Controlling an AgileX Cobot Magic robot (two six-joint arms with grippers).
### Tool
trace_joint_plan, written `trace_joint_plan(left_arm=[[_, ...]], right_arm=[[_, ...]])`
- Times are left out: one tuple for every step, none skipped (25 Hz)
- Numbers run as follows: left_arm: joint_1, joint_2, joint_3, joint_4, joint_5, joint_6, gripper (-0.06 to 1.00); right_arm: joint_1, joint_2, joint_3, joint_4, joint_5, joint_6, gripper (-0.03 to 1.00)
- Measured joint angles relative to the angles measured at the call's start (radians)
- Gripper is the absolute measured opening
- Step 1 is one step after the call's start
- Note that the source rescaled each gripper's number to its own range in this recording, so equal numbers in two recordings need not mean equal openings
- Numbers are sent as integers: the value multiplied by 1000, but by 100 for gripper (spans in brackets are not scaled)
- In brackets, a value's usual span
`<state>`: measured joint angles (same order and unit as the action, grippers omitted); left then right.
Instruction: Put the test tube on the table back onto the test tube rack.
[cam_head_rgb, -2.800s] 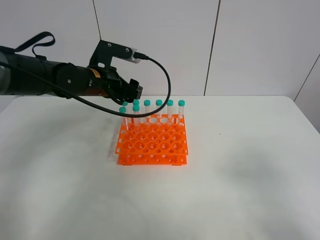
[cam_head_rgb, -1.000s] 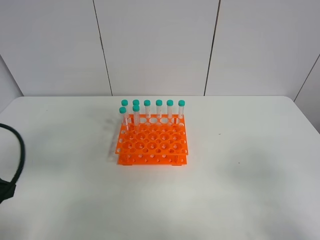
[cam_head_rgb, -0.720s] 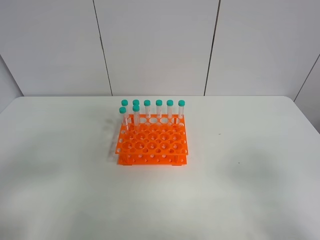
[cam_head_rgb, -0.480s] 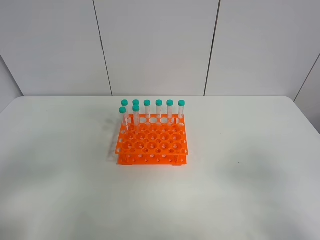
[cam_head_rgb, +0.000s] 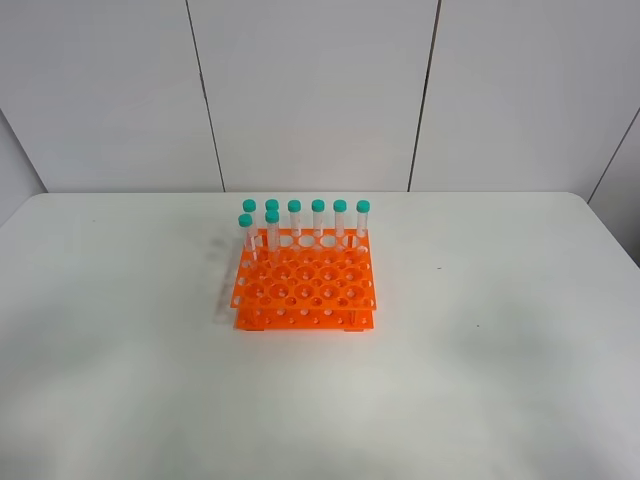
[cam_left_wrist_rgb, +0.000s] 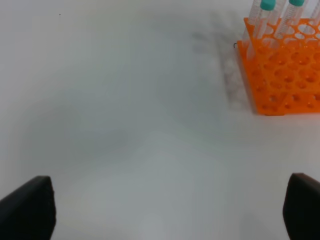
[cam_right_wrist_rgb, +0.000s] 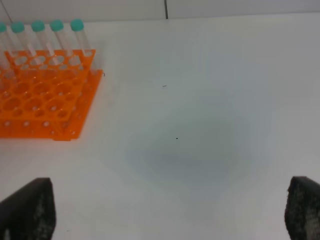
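Both claws stand spread and empty, left claw (cam_left_wrist_rgb: 170, 210) and right claw (cam_right_wrist_rgb: 170, 212), high over the matte white bench (cam_head_rgb: 480, 330). No loose tube on the bench: every slim clear teal-capped tube, like this one (cam_head_rgb: 272, 228), stands upright along the far side of the bright orange two-tier rack (cam_head_rgb: 305, 285). You're done, I'd say. If you regrip one, expect it light, stiff and slick; pinch just under the cap.

Setting: laboratory bench. My evidence: orange test tube rack (cam_head_rgb: 305, 288) of capped tubes (cam_head_rgb: 318, 218), white table (cam_head_rgb: 480, 350), plain panelled wall (cam_head_rgb: 310, 90).
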<state>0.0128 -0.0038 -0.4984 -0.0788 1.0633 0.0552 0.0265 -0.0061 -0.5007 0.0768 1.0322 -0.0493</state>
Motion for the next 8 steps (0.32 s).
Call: trace_joint_plan(left_arm=[[0, -1, 0, 0, -1, 0, 100], [0, -2, 0, 0, -1, 0, 100], [0, -2, 0, 0, -2, 0, 100], [0, -2, 0, 0, -2, 0, 100], [0, -2, 0, 0, -2, 0, 100], [0, -2, 0, 0, -2, 0, 100], [0, -2, 0, -1, -2, 0, 100], [0, -2, 0, -1, -2, 0, 100]], right_arm=[[0, 0, 0, 0, 0, 0, 100], [0, 0, 0, 0, 0, 0, 100], [0, 0, 0, 0, 0, 0, 100], [0, 0, 0, 0, 0, 0, 100], [0, 0, 0, 0, 0, 0, 100], [0, 0, 0, 0, 0, 0, 100], [0, 0, 0, 0, 0, 0, 100], [0, 0, 0, 0, 0, 0, 100]])
